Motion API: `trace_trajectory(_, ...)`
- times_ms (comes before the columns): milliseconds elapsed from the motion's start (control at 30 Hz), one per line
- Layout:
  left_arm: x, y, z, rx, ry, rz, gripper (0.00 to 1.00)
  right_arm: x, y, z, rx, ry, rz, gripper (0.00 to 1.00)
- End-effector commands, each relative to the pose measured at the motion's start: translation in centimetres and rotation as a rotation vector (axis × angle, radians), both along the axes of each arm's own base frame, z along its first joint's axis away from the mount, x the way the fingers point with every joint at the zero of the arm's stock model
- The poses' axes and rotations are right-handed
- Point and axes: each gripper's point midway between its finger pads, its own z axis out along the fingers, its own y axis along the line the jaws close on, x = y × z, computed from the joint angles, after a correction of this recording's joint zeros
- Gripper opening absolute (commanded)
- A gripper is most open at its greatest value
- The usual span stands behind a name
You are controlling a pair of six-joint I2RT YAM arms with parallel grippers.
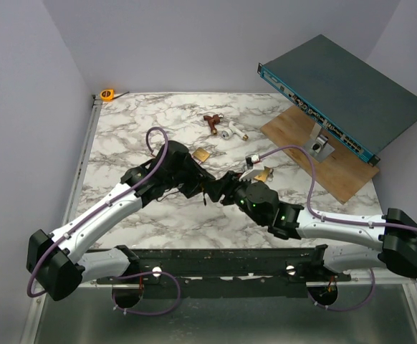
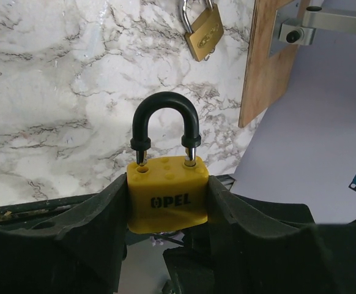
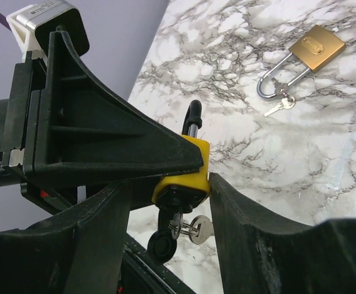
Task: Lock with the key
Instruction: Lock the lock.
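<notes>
A small yellow padlock (image 2: 167, 195) with a black shackle (image 2: 166, 119) is clamped upright between the jaws of my left gripper (image 2: 167, 184). One shackle leg sits lifted above its hole. In the right wrist view the padlock (image 3: 187, 174) shows from below. A black cap hangs from its underside, and a silvery key (image 3: 199, 229) hangs there on a small ring. My right gripper (image 3: 169, 236) is open, with its fingers either side of the key. Its right finger (image 3: 251, 233) is against the padlock's edge. Both grippers meet mid-table (image 1: 219, 188).
A brass padlock (image 3: 315, 48) with small keys (image 3: 281, 104) lies to the left (image 1: 202, 155). Another brass padlock (image 2: 203, 33) lies by a wooden board (image 1: 319, 154) that carries a teal rack unit (image 1: 344, 100). Small fittings (image 1: 223, 127) and a tape measure (image 1: 107, 94) lie at the back.
</notes>
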Motion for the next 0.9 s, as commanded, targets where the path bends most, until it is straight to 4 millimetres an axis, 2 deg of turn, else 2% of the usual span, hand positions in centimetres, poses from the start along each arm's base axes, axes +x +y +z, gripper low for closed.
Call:
trace_trajectory(0, -0.5, -1.6, 4.6, -0.123, -0.07, -0.04, 0.0, 0.7, 0.0, 1.8, 0.079, -0.01, -0.057, 0.55)
trace_trajectory(167, -0.8, -2.1, 5.2, -0.141, -0.067, -0.044, 0.0, 0.9, 0.1, 2.2, 0.091, -0.018, -0.07, 0.53)
trace_trajectory(400, -1.3, -2.5, 6.0, -0.153, -0.079, -0.052, 0.0, 1.2, -0.4, 2.4, 0.116, -0.007, -0.108, 0.41)
trace_trajectory(467, -1.4, -2.5, 6.0, -0.155, -0.08, -0.052, 0.0, 1.3, -0.8, 2.7, 0.118, -0.013, -0.12, 0.35)
trace_trajectory(533, -1.5, -2.5, 6.1, -0.157, -0.082, -0.058, 0.0, 1.3, -1.2, 3.1, 0.117, -0.02, -0.131, 0.19)
trace_trajectory(567, -1.6, -2.6, 6.1, -0.157, -0.09, -0.067, 0.05, 1.3, -1.3, 3.3, 0.117, -0.027, -0.13, 0.09)
trace_trajectory(600, -1.7, -2.5, 6.2, -0.154, -0.1, -0.076, 0.13, 1.3, -1.4, 3.6, 0.115, -0.032, -0.131, 0.02)
trace_trajectory(733, -2.0, -2.5, 7.0, -0.118, -0.192, -0.161, 0.6, 0.6, -1.5, 4.9, 0.101, -0.069, -0.082, 0.01)
trace_trajectory(800, -2.0, -1.7, 7.6, -0.066, -0.266, -0.2, 0.74, -0.3, -1.6, 5.7, 0.091, -0.095, -0.026, 0.01)
trace_trajectory(867, -1.8, -0.2, 8.2, -0.01, -0.344, -0.215, 0.83, -1.6, -1.8, 6.9, 0.087, -0.129, 0.047, 0.01)
